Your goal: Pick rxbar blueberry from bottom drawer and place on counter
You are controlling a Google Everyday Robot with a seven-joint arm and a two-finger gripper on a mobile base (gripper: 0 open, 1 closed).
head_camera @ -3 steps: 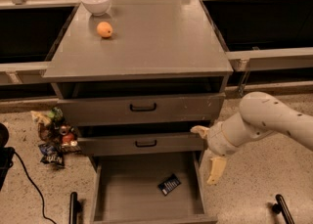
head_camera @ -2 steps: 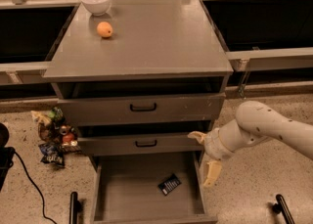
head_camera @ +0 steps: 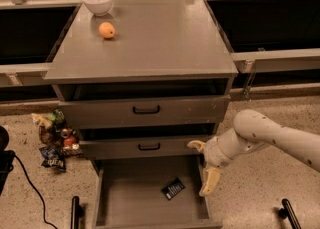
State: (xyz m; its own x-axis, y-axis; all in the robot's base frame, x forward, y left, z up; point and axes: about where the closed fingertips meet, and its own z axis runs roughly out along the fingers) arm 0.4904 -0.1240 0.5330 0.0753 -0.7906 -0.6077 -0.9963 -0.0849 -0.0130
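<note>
The tool (head_camera: 198, 168) hung at the right edge of the open bottom drawer (head_camera: 127, 195), its two pale fingers (head_camera: 210, 181) spread well apart and holding nothing. The rxbar blueberry (head_camera: 173, 188) lay flat on the drawer floor towards the right, near the lower finger but not touching it. On the counter (head_camera: 160, 43) sat an orange (head_camera: 106, 30) and a white bowl (head_camera: 97, 2). Crumpled snack wrappers (head_camera: 53, 140) lay on the floor left of the cabinet.

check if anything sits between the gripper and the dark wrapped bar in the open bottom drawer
Nothing visible does. The cream two-finger gripper, jaws spread, hangs at the right wall of the open grey bottom drawer, just right of the small dark navy wrapped bar lying alone on the drawer's bare floor.
</note>
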